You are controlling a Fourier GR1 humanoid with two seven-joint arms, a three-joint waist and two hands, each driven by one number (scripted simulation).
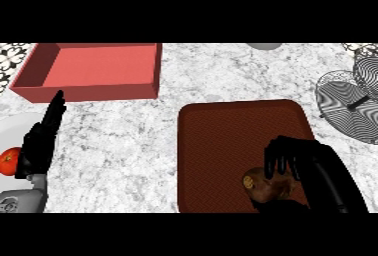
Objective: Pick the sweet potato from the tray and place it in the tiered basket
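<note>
A brown sweet potato (260, 185) lies near the front of the dark brown tray (229, 135). My right hand (295, 157) hovers right over it, fingers curled down around its far and right side, partly hiding it. Whether the fingers touch the potato I cannot tell. The wire tiered basket (353, 102) stands at the right edge of the counter, beyond the tray. My left hand (43, 137) rests at the left with straight fingers pointing away, holding nothing.
A red open box (88, 90) sits at the back left. A red tomato-like fruit (9, 161) lies on a white plate (15, 127) at the left edge, beside my left hand. Marble counter separates box and tray.
</note>
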